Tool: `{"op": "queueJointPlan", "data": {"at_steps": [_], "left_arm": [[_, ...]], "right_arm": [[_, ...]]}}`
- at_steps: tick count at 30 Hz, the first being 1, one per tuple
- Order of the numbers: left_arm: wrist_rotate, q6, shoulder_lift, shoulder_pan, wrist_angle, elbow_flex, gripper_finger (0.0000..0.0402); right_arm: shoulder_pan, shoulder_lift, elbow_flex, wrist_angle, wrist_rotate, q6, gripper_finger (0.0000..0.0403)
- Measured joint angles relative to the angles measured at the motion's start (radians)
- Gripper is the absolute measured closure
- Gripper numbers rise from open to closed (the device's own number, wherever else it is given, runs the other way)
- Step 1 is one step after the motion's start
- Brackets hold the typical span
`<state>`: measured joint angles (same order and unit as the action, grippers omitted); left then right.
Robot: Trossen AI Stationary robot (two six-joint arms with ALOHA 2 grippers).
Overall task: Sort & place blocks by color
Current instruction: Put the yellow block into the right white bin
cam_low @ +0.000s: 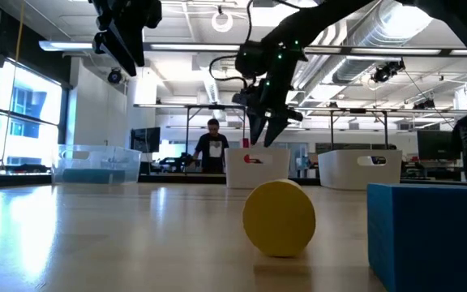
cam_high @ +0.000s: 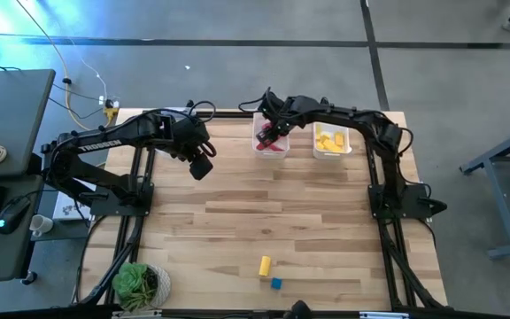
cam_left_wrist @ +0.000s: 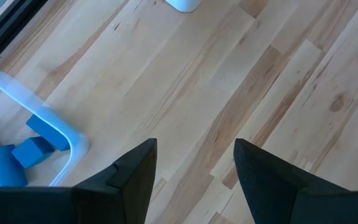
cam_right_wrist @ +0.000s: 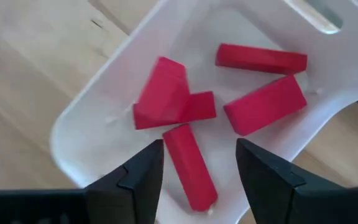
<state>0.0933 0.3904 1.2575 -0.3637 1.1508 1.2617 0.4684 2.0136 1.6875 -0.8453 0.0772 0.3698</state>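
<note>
Right gripper (cam_right_wrist: 199, 165) hangs directly over the red bin (cam_high: 269, 138) at the far edge of the table (cam_high: 237, 221), fingers spread, nothing between them; the red blocks (cam_right_wrist: 185, 118) lie loose on the bin floor below, five pieces by my count, two leaning on each other and one bar lying right under the gap in the fingers. Judgement: this is the release end of a drop, since an empty, parted gripper centred above the matching colour fits that step. Just beside it sits the yellow bin (cam_high: 332, 152) with yellow blocks (cam_high: 328, 140) inside. Left gripper (cam_left_wrist: 194, 171) is also spread and empty, held above bare table near the blue bin (cam_left_wrist: 55, 124), whose corner shows blue blocks (cam_left_wrist: 17, 152) inside (arm seems to be waiting, out of the right arm's way). Still unsorted, at the near edge of the table and well apart from all bins: one yellow block (cam_high: 264, 265) and one blue block (cam_high: 275, 283), just beside each other. Judged nearly done; two pieces left. A potted plant (cam_high: 140, 283) stands at the near left corner, clear of the work.
</note>
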Motion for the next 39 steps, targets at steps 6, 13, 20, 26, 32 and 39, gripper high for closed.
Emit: {"op": "queueJointPlan", "data": {"at_steps": [6,13,20,26,32,39], "left_arm": [[0.000,0.000,0.000,0.000,-0.002,0.000,0.0202],[0.000,0.000,0.000,0.000,-0.004,0.000,0.0202],[0.019,0.000,0.000,0.000,-0.005,0.000,0.0202],[0.026,0.003,0.000,0.000,-0.005,0.000,0.0202],[0.026,0.003,0.000,0.000,-0.005,0.000,0.0202],[0.026,0.003,0.000,0.000,-0.005,0.000,0.0202]], "right_arm": [[-0.055,-0.071,0.000,-0.013,0.026,0.038,0.0216],[-0.155,-0.155,0.000,-0.028,-0.029,0.089,0.0215],[-0.299,-0.191,0.000,-0.032,-0.068,0.128,0.0215],[-0.427,-0.193,0.000,-0.034,-0.068,0.118,0.0215],[-0.539,-0.193,0.000,-0.035,-0.063,0.166,0.0215],[-0.652,-0.193,0.000,-0.048,-0.097,0.289,0.0215]]}}
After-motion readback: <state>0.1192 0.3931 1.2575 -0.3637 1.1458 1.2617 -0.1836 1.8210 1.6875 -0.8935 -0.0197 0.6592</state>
